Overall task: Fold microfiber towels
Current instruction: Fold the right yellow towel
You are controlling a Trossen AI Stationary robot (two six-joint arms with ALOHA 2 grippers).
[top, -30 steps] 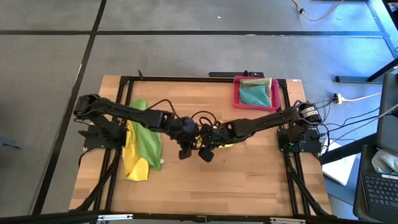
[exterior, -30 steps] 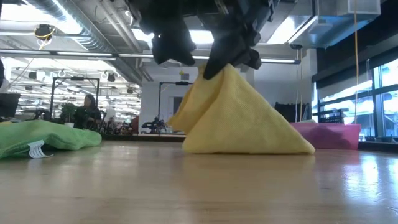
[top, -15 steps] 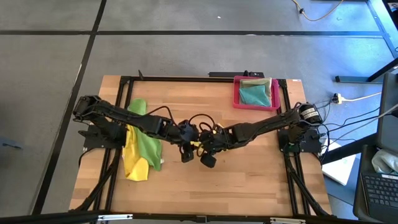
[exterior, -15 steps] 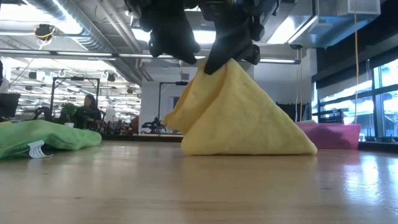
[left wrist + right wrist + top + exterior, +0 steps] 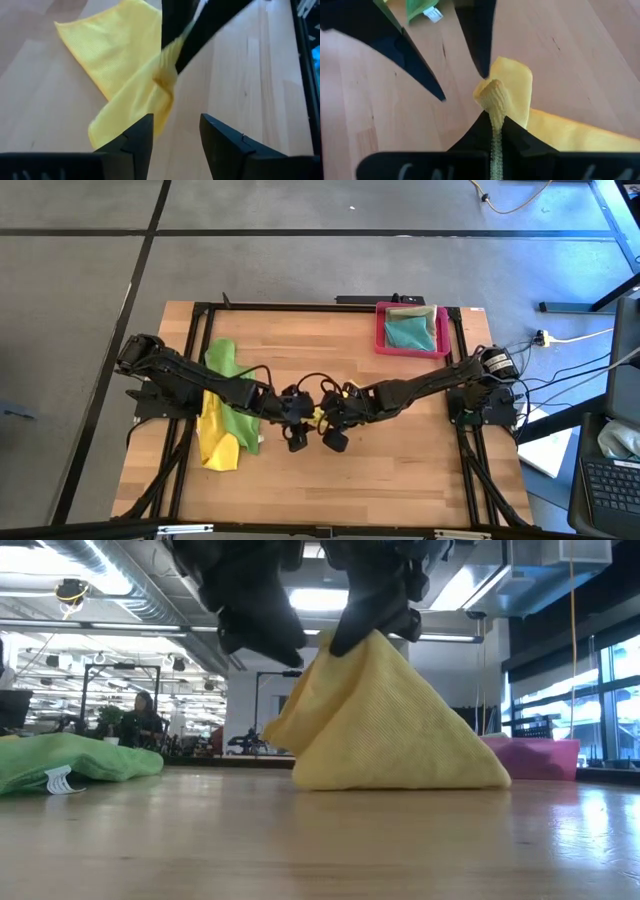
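Note:
A yellow towel stands like a tent at the table's middle, its lower edge on the wood and its peak held up. It also shows in the high view. My right gripper is shut on that peak. My left gripper is open and empty, just left of the peak and apart from the cloth. In the left wrist view my left gripper faces the towel. More towels, bright green and yellow, lie in a pile at the left. My right gripper pinches a bunched fold at the towel's top between its two fingers, coming from above and slanting from the table's right. Several layers are gathered there. The cloth hangs below the fingers in a tent shape, with its lower edge on the table.
A pink-red tray at the far right holds a teal towel on a pale olive one. The green pile lies left of the arms. Bare wood lies toward the near edge. A person sits in the room beyond.
My left gripper has barely moved and is still beside the towel's peak. The towel stays tented under my right gripper, its lower edge in place.

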